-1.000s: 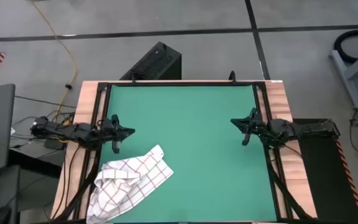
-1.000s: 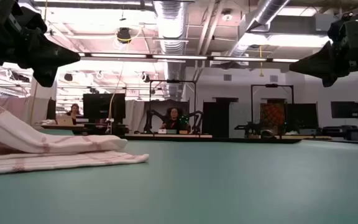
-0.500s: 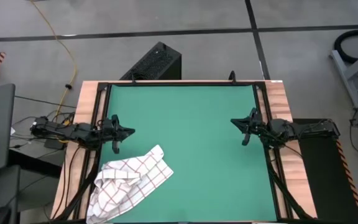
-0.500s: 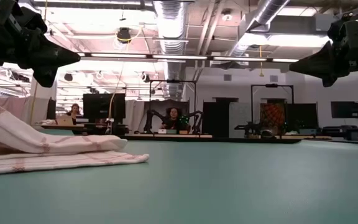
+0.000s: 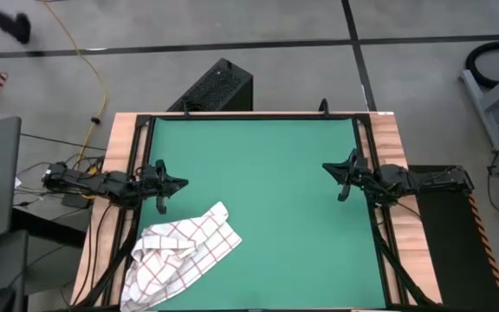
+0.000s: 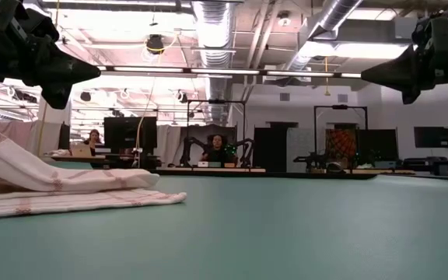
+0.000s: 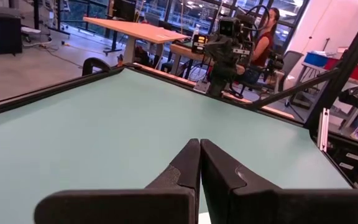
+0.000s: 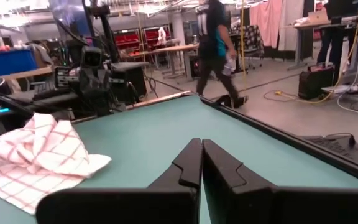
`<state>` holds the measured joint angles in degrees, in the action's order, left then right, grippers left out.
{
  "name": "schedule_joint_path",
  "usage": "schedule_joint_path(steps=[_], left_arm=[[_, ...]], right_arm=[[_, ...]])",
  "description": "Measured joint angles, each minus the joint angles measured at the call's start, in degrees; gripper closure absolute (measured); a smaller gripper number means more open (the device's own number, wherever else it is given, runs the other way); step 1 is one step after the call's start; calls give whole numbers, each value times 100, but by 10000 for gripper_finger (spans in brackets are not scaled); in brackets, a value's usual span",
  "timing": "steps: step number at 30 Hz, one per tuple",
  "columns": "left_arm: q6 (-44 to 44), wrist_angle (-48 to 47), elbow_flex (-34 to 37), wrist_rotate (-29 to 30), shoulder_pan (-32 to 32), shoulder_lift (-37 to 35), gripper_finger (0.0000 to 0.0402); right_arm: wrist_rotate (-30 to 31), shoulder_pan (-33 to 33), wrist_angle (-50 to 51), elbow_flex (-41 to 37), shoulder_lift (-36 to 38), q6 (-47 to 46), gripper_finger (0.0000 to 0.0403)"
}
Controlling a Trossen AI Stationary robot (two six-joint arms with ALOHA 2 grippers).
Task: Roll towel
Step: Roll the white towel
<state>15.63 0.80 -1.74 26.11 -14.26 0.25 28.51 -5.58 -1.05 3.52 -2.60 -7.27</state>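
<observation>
Green mat (image 5: 258, 191) covered the table top inside a dark frame, with wooden edging (image 5: 121, 147) at both sides.

Towel (image 5: 180, 256): white cloth with a red-brown grid, lay crumpled and partly folded over itself at the mat's near left corner, one end hanging past the mat's edge. Nothing touched it.

Left gripper (image 5: 180, 183): arm stretched level from the table's left edge, fingers pressed together and pointing inward over the mat, raised above the surface, near the towel's upper corner but apart from it; held nothing.

Right gripper (image 5: 327, 168): arm stretched level from the right edge, mirroring the left, fingers closed on nothing, well apart from the towel.

Person (image 8: 215, 46) stood on the floor beyond the table, seen from the right wrist view.
</observation>
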Motion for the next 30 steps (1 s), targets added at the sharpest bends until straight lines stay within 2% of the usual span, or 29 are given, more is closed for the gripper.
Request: schedule_joint_path(steps=[4,7,11,15,20,30], left_arm=[[-682,67,4,270,7,0,401],[-805,175,11,374,13,1,401],[-351,330,11,368,11,0,401],[-65,413,9,371,11,0,401],[86,391,9,443,15,2,401],[381,224,4,815,17,2,401]], right_arm=[[1,7,80,-1,-1,9,368],[-8,5,112,-1,-2,15,368],[-9,-4,97,-1,-1,12,368],[-12,-4,103,-1,-1,-481,368],[-14,-4,127,-1,-2,-517,368],[-8,11,155,-1,-1,111,368]])
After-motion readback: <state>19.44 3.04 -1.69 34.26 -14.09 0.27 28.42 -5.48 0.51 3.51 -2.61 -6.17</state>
